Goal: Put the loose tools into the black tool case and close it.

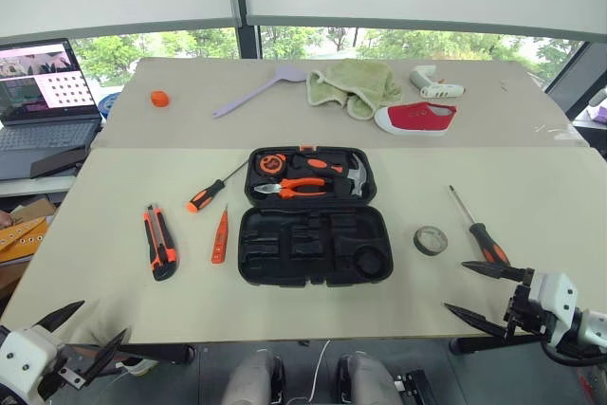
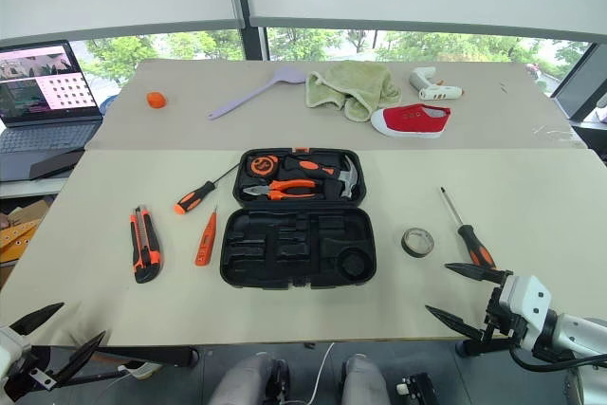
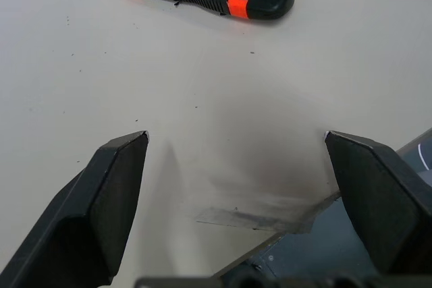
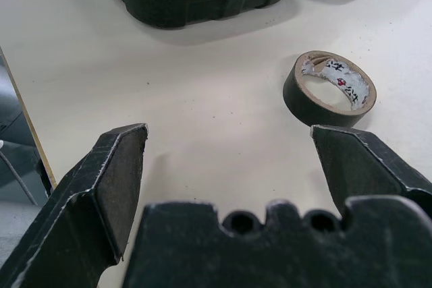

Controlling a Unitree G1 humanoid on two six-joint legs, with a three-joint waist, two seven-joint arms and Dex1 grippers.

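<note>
The right gripper [image 1: 486, 289] is held wide open and empty at the near right edge of the beige table [image 1: 114, 310]; the left gripper [image 1: 83, 329] is likewise spread and empty at the near left corner. The black plastic hinged tool case [image 1: 314, 217] lies open at the table's centre. Its far half holds a steel-headed hammer [image 1: 353, 174] and orange-handled pliers [image 1: 302, 186]; the moulded slots of its near half are vacant.

Outside it are noted:
- a chunky orange-black utility knife [image 1: 159, 242], a slim orange tester pen [image 1: 220, 239] and an orange-and-black-handled screwdriver [image 1: 211, 191] towards the left edge;
- a small grey tape roll [image 4: 329, 88] and a second orange-and-black-handled screwdriver [image 1: 478, 227] towards the right edge.

Risk: a tool seated badly in its slot would likely block the lid. The flat tape roll could be pushed away rather than gripped.
</note>
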